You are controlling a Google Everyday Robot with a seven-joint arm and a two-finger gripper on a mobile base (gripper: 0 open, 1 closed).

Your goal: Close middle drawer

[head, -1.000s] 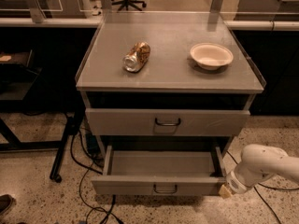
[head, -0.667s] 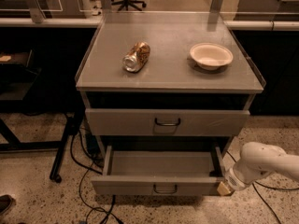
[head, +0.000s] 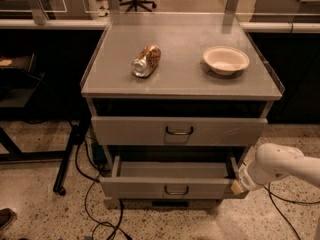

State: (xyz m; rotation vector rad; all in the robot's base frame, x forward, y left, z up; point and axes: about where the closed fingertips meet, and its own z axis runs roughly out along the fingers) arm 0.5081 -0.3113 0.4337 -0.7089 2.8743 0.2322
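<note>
- Loose cables (head: 95,206) trail over the floor at the cabinet's left foot, nearest the camera and off to one side of the drawer's path
- The gripper (head: 238,186) sits low at the right end of the front of the middle drawer (head: 150,188), at or just beside its corner, on a white arm (head: 280,164) reaching in from the right; whether it is open or closed I cannot tell
- The middle drawer is pulled well out of the cabinet, and its small wire handle (head: 176,190) at the centre of the front is well apart from the gripper
- My worry: a push from that corner is off-centre, so the drawer may skew on its runners and jam, or the gripper may slip off the edge and slide past the side
- Above, the taller upper drawer (head: 177,130) stands slightly out; a hard shove could jolt it
- Farthest, on the cabinet top (head: 185,81), a can (head: 146,61) lies on its side with a bowl (head: 226,59) to its right; a jolt might roll the can
</note>
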